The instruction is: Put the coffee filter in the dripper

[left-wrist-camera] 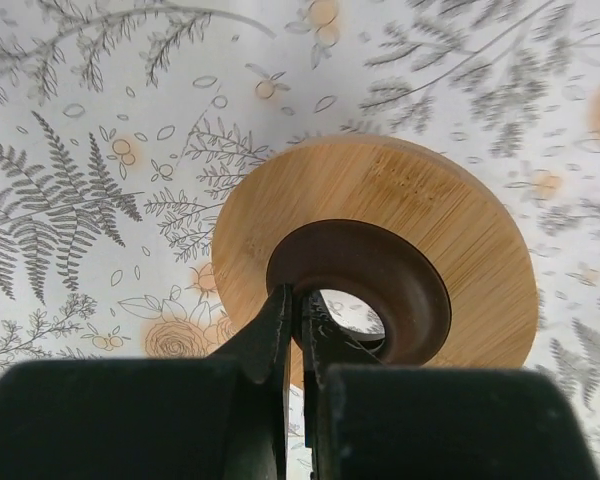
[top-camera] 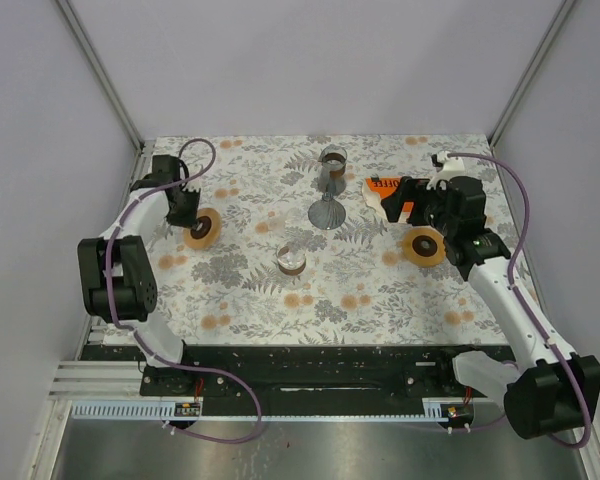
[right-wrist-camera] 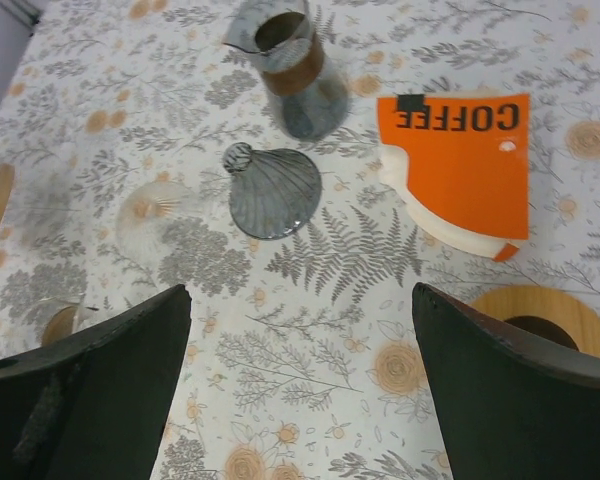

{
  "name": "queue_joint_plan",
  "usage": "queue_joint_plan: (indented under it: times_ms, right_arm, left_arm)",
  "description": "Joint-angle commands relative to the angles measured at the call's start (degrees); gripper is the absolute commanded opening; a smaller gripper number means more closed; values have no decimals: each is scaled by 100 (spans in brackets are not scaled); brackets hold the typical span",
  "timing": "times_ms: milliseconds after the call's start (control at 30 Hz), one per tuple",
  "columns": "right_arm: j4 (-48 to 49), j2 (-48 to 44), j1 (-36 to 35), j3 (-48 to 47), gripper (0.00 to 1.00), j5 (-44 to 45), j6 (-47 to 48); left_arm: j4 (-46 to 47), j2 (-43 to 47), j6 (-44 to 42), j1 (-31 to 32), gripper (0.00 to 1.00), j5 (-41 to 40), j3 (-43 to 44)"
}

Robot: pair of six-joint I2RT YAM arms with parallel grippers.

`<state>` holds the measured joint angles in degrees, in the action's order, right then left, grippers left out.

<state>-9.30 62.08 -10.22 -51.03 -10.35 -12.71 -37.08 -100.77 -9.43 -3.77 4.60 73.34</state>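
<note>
Currently L tool (left-wrist-camera: pixel 298 305) pinches wood ring (left-wrist-camera: pixel 400 200); R tool (right-wrist-camera: pixel 300 300) open.

Worktop cover (top-camera: pixel 380 290): white, printed with grey ferns and pale orange blossoms. Filter pack (right-wrist-camera: pixel 470 165), toward the far right corner: orange, black "COFFEE" lettering, cream filters showing at its edge. Dripper (right-wrist-camera: pixel 273 192): smoky grey, finely ribbed. Carafe (right-wrist-camera: pixel 292 70): grey glass, brown collar. Bamboo ring (left-wrist-camera: pixel 380 200) by the left edge: honey-tan grain, dark brown centre; second ring (top-camera: pixel 423 247) by the right edge alike. Left gripper (left-wrist-camera: pixel 298 300) and right gripper (right-wrist-camera: pixel 300 295): black.
</note>
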Motion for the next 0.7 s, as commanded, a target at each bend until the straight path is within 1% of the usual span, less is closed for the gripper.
queue_joint_plan:
  times_ms: [0, 100, 233, 300, 400, 467, 533, 667]
  right_arm:
    - [-62, 14, -427, -592, 100, -301, 102]
    - [-204, 128, -980, -996, 99, -283, -64]
    - [638, 452, -1894, -1312, 99, -713, -705]
    - [789, 952, -2438, -1698, 98, -618, -864]
    - [702, 1900, -3063, -2680, 95, -538, -1153]
    - [597, 2586, -3319, -3323, 95, -827, -1478]
    - [474, 3158, -3608, -3930, 94, -986, -1585]
    - [622, 3924, -3882, -4511, 93, -1109, -1769]
  left_arm:
    - [-141, 856, 64, 8, 0, 708, 137]
    - [-299, 1348, 125, 8, 0, 1086, 128]
    - [-335, 2086, 319, 87, 0, 1184, 101]
    - [-353, 2438, 354, 183, 0, 1131, 102]
    - [-396, 2957, 302, 333, 0, 991, 93]
    - [-493, 3159, 275, 351, 0, 903, 101]
    - [-554, 3335, 258, 342, 0, 885, 119]
    - [-563, 3582, 275, 351, 0, 876, 66]
